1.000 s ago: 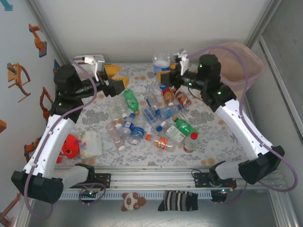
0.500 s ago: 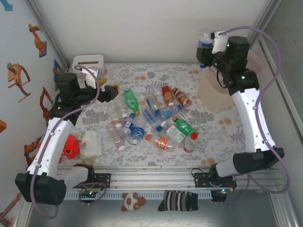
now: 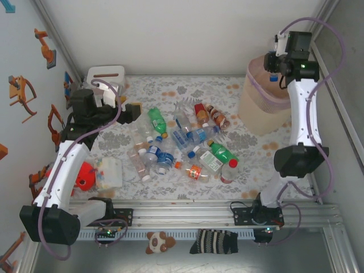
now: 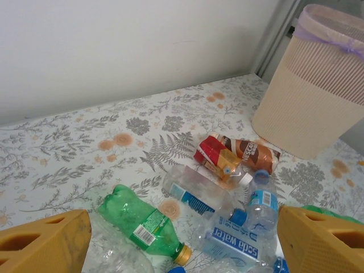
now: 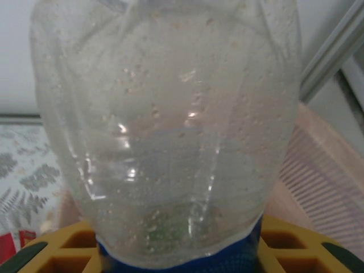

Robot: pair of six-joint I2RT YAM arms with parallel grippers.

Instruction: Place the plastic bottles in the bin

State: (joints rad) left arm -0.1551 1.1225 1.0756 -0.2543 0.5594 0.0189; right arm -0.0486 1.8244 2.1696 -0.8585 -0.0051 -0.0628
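Right gripper (image 3: 275,63) is clamped on a clear bottle (image 5: 165,131) above the far rim of the bin (image 3: 259,111) at far right; an off-centre release risks the bottle glancing off the rim and falling outside. Left gripper (image 4: 182,242) stands wide open and empty to the left of the loose bottles (image 3: 187,142) at centre

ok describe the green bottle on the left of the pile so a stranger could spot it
On the floral tablecloth, find the heap of bottles in the middle. At its far left edge lies the green bottle, on its side. It has a pale label and a gold cap; its neighbours are clear, not green.
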